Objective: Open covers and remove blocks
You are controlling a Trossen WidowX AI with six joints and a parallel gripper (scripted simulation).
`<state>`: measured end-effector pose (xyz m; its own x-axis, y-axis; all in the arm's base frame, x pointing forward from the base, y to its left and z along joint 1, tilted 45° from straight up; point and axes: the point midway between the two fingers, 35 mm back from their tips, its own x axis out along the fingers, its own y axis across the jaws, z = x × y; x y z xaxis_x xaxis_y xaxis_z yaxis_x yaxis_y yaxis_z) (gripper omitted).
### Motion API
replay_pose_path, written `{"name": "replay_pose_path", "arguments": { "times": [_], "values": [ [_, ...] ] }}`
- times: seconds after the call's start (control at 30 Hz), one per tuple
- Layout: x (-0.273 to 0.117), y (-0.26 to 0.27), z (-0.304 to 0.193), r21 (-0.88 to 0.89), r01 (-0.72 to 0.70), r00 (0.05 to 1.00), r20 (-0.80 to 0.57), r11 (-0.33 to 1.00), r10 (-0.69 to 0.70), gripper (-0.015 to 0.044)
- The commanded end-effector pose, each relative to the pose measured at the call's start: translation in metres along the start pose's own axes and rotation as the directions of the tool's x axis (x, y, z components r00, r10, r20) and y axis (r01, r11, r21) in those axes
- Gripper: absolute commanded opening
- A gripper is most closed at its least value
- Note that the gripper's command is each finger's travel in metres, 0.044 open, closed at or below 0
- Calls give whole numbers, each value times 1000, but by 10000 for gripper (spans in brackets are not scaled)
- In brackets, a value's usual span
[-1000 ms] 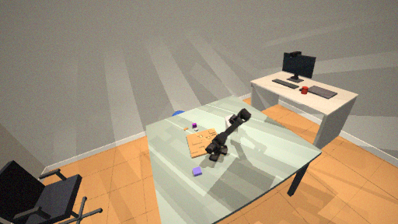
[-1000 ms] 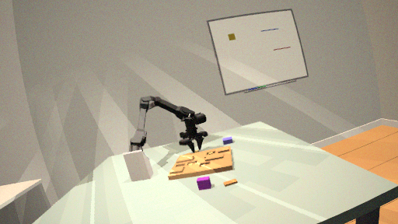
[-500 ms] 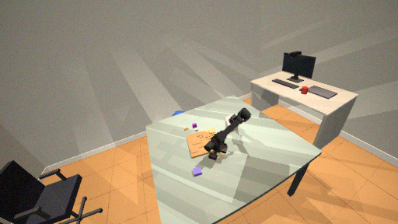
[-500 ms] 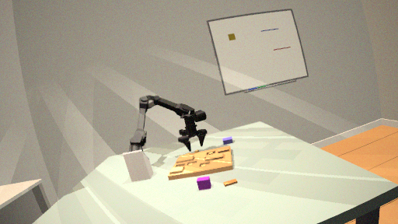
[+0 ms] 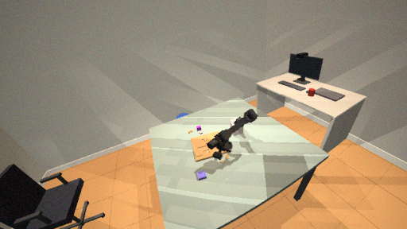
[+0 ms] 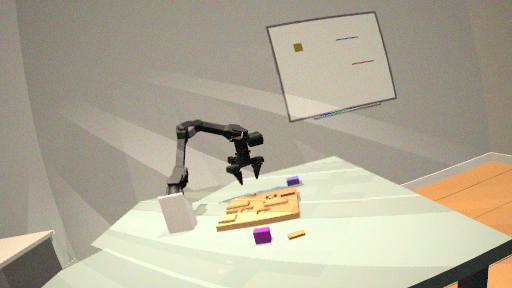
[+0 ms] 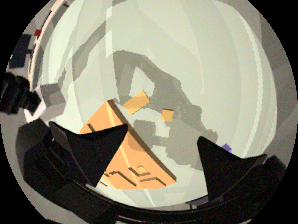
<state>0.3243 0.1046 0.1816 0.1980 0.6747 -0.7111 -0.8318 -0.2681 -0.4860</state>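
The orange puzzle board [image 5: 200,157] [image 6: 260,222] [image 7: 131,159] lies flat, with raised pieces and dark slots on top; whether each cover is open is too small to tell. A magenta block [image 5: 199,128] [image 6: 262,235] sits on the table off one side. A violet block [image 5: 201,175] [image 6: 292,180] [image 7: 226,148] sits off the opposite side. A flat orange piece [image 5: 190,131] [image 6: 296,234] lies near the magenta block. Two more orange pieces, a longer one [image 7: 136,102] and a smaller one [image 7: 167,115], lie beside the board. My gripper [image 6: 250,181] [image 7: 164,135] is wide open and empty, above the board's edge area.
The arm's pale base block [image 6: 177,214] stands at one end of the board. The glass table [image 5: 175,199] [image 6: 360,240] carries everything. A desk [image 5: 278,85] with a monitor [image 5: 305,67] and a chair [image 5: 60,199] stand apart from the table.
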Motion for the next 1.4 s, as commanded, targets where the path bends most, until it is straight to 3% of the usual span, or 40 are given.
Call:
{"name": "replay_pose_path", "arguments": {
  "times": [0.0, 0.1, 0.37, 0.6, 0.77, 1.03, 1.2, 1.37],
  "values": [
    [-11, -2, 2, -11, 12, 1000, -2, 1000, -12, 440],
    [-11, -1, -2, 36, 11, 1000, -4, 999, -11, 387],
    [-9, 19, -43, 555, 11, 1000, -25, 832, 4, 177],
    [-8, 41, -77, 889, 25, 999, -36, 457, 15, 0],
    [-8, 60, -99, 994, 37, 999, -40, 102, 21, 0],
    [-9, 94, -130, 866, 46, 999, -38, -498, 25, 0],
    [-10, 117, -147, 612, 39, 999, -33, -790, 23, 0],
    [-10, 142, -160, 266, 23, 1000, -26, -964, 17, 0]
  ]
}}
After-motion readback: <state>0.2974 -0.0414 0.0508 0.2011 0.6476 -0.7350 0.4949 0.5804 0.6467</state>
